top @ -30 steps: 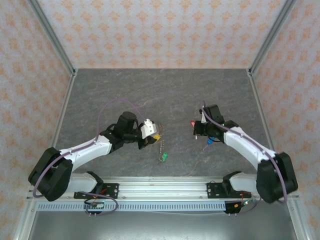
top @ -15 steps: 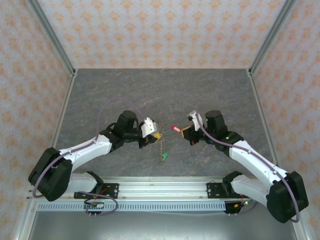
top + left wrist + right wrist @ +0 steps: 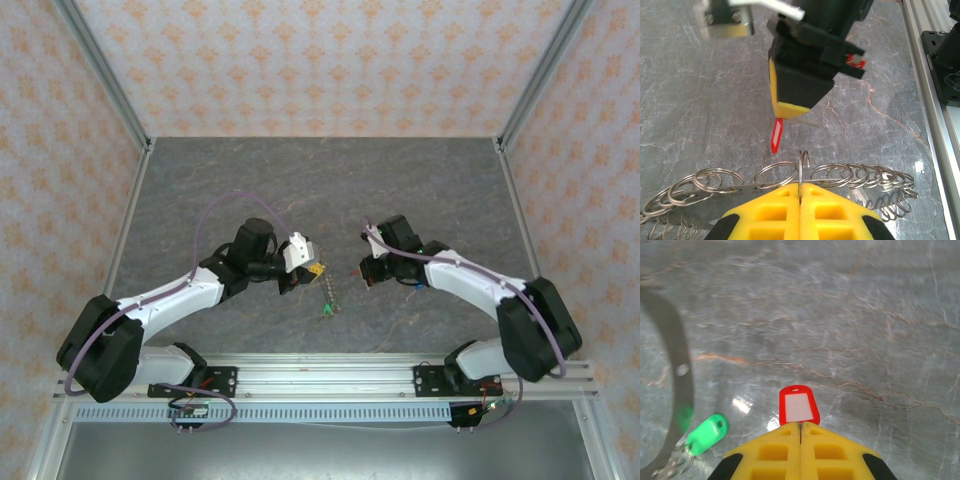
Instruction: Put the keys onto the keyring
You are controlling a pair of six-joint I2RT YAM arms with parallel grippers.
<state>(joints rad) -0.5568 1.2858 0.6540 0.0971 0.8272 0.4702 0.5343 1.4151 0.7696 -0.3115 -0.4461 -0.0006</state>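
one red tag [image 3: 799, 407], one green tag [image 3: 705, 434], one keyring [image 3: 837, 174]

Robot lab test cell, patterned paper walls [image 3: 320, 60], aluminium frame posts [image 3: 105, 70], grey stone-look tabletop [image 3: 300, 180], arm-mounting rail [image 3: 320, 376].

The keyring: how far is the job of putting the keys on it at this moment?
Done: both grasps. The left gripper is shut on the keyring, and the right gripper is shut on the red-tagged key. In hand: the red-tagged key is held in front of the keyring, apart from it. Left: threading this key on, then the second key; the keyring carries just its green tag.
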